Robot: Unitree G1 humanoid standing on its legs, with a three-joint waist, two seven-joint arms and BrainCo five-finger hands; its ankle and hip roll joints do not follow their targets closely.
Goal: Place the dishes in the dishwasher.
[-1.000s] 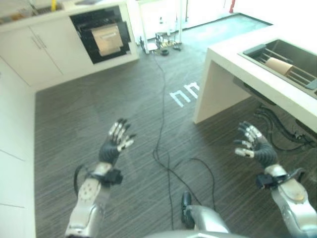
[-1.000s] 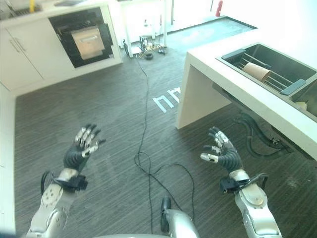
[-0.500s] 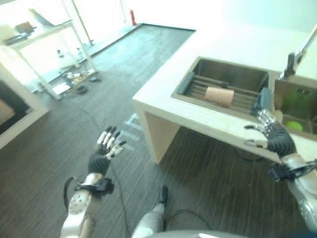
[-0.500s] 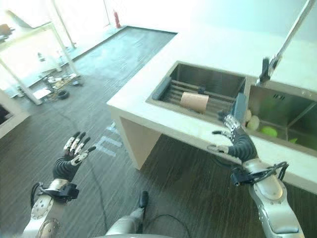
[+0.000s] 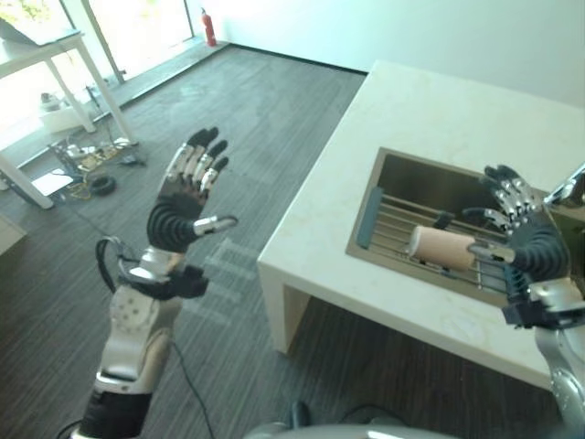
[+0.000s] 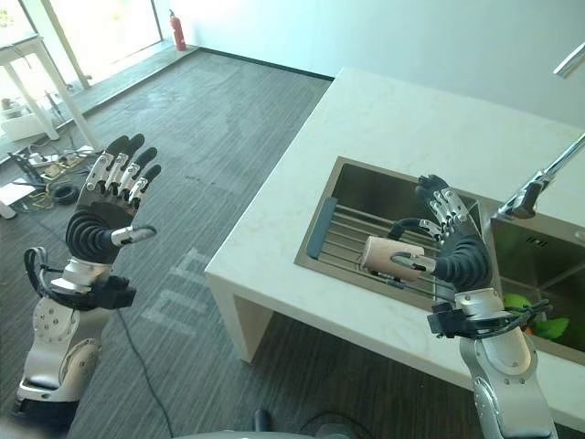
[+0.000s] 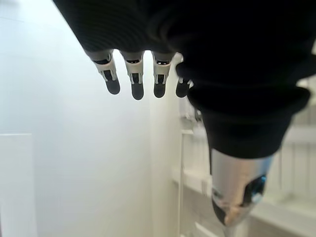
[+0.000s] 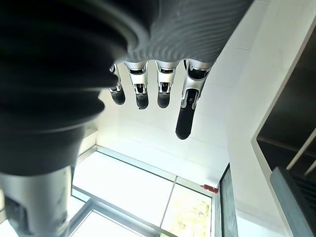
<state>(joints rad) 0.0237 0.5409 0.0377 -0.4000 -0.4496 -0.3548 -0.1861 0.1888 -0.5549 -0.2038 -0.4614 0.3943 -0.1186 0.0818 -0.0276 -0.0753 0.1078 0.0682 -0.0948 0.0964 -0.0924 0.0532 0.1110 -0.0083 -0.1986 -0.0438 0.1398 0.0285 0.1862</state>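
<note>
A tan cup (image 5: 442, 248) lies on its side on the wire rack (image 5: 402, 229) inside the steel sink (image 6: 366, 197). My right hand (image 6: 454, 248) is raised just in front of the cup, fingers spread and open, holding nothing. My left hand (image 5: 183, 200) is up over the floor to the left of the counter, also open and empty. Green things (image 6: 533, 320) lie in the second basin at the right edge.
The white counter (image 5: 430, 119) holds the sink, with a tap (image 6: 535, 187) between the basins. A white-legged table (image 5: 55, 69) and loose clutter (image 5: 87, 165) stand on the dark floor at far left. A red extinguisher (image 5: 208, 27) stands by the far wall.
The camera has swung further toward the counter, so the sink now sits closer and more central. Both hands have risen; the right one now stands by the cup.
</note>
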